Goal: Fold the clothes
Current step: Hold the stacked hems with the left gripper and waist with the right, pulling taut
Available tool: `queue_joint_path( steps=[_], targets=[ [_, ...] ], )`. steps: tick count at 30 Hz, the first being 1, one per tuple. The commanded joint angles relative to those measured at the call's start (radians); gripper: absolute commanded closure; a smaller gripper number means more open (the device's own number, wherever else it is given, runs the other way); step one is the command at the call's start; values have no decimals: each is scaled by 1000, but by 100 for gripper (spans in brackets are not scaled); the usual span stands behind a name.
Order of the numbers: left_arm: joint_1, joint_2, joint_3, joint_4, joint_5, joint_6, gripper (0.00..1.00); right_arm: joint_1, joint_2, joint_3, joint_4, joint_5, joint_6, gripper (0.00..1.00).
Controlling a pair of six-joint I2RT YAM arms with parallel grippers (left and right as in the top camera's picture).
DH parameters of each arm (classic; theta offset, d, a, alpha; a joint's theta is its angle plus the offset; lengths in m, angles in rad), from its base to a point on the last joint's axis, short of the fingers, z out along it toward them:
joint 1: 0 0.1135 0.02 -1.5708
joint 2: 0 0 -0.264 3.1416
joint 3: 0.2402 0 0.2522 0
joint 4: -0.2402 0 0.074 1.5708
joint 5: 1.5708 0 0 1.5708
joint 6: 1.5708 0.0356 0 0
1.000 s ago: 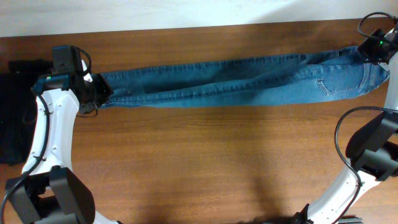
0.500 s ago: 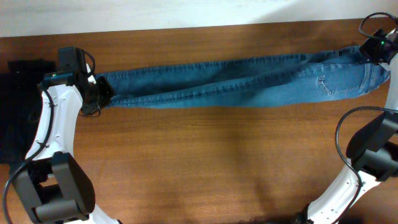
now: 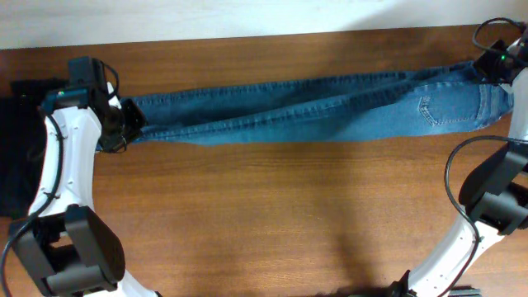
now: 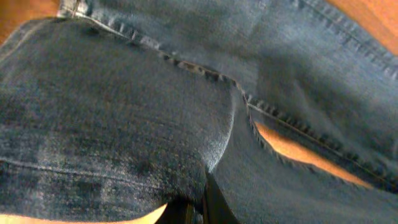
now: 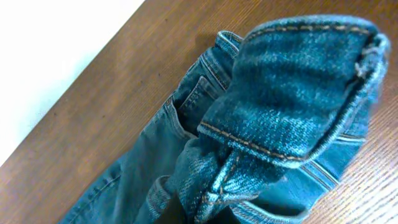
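The blue denim jeans [image 3: 330,107] lie stretched in a long band across the far part of the table, legs to the left and waistband to the right. My left gripper [image 3: 125,125] is shut on the leg ends. In the left wrist view denim [image 4: 124,106] fills the frame and the jaws show at the bottom [image 4: 200,210]. My right gripper [image 3: 495,70] is shut on the waistband at the far right. In the right wrist view the bunched waistband [image 5: 292,106] rises from the jaws [image 5: 208,208], with a back pocket [image 5: 186,109] beside it.
A black folded garment pile [image 3: 15,157] lies at the table's left edge, just behind the left arm. The brown wooden table [image 3: 280,214] extends in front of the jeans. A white wall strip [image 3: 247,16] runs behind the table's far edge.
The left gripper shifted slightly right, then back left, with the leg ends. The jeans stay stretched between both grippers. Both grips are unchanged.
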State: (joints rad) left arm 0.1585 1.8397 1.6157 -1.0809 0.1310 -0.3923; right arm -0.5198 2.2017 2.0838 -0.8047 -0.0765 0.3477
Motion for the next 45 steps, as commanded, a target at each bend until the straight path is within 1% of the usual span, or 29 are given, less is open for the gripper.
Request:
queue_joint_path(
  steps=[1,6,12,21,27,35,36,37,38,39,40,41,42,43,45],
  targets=[
    [43,69,100,-63,-102,29,99,-24,15,29,40,70,2,96],
    [43,212,271,-203,-99,43,99,-24,15,29,63,69,2,96],
    [43,306,385,-272,-95,43,99,-24,16,29,74,62,2,96],
    [43,309,385,-259,-159,51,99,-22,17,29,80,62,2,96],
    [43,315,385,-231,-158,51,99,-5,19,29,95,63,2,96],
    [43,366,385,-213,-158,50,99,4,47,29,111,62,28,96],
    [43,367,385,-209,-158,50,97,4,52,30,111,63,28,96],
    [43,367,385,-201,-158,50,92,4,58,29,114,63,28,96],
    [43,367,385,-193,-158,50,82,4,62,29,118,63,28,96],
    [43,367,388,-188,-158,50,77,4,64,29,122,63,28,96],
    [43,367,393,-187,-158,50,75,4,66,29,129,63,28,96],
    [42,367,394,-183,-158,50,69,4,66,29,135,63,28,96],
    [42,367,394,-179,-158,50,60,4,67,29,145,62,28,96],
    [42,367,394,-175,-158,50,56,5,67,29,154,63,28,96],
    [42,367,394,-160,-158,51,56,5,67,29,172,62,28,96]
  ],
)
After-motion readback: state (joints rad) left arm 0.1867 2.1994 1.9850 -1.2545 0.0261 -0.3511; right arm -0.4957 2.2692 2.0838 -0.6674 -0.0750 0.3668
